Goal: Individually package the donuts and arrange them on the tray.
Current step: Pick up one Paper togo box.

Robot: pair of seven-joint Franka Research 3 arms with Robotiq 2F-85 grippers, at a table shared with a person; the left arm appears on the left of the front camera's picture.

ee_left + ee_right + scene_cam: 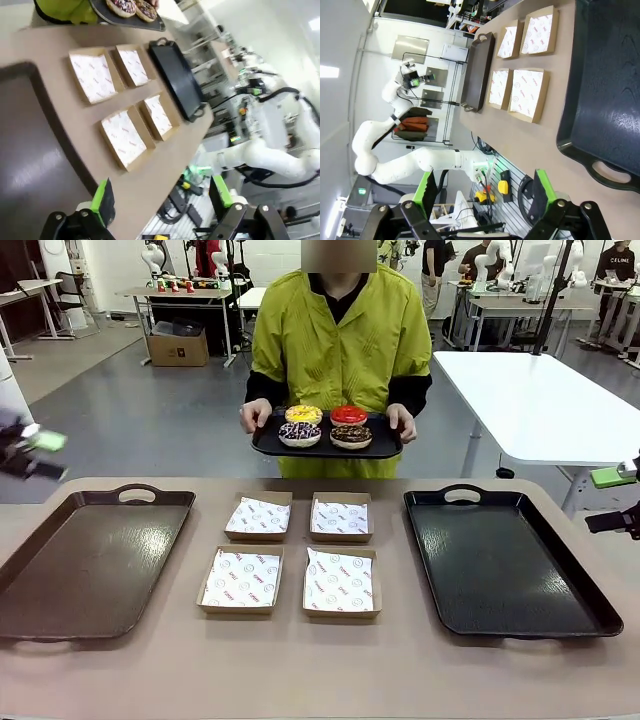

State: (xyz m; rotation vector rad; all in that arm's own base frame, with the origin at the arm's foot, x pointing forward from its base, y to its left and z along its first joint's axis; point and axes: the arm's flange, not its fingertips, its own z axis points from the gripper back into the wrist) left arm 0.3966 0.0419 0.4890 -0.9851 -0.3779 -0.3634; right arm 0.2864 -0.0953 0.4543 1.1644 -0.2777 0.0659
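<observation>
While held clear of the bench (150, 670) at far left, spread wide and empty: the left jaws, green pads well apart, moving quickly, probably starting toward the work. Next along, a broad dark-brown tray (60, 570) with a moulded handle slot, lying flat and bare, likely set out to receive the packed boxes. At the middle, four shallow brown cardboard boxes (241, 580) in a two-by-two block, each lined with white printed paper, open-topped and near one another, seemingly one per donut. Beyond them, not yet on the bench, held level above its far edge with a person's hand (254, 416) at either end: a small black tray (266, 446) carrying the donuts (299, 434) close together — yellow-frosted (303, 414), glossy red (348, 414), chocolate with coloured sprinkles, dark chocolate (351, 436). To the right, a second tray (500, 580), blacker and glossier, equally bare. At far right, the right jaws, likewise wide open, gripping nothing.
</observation>
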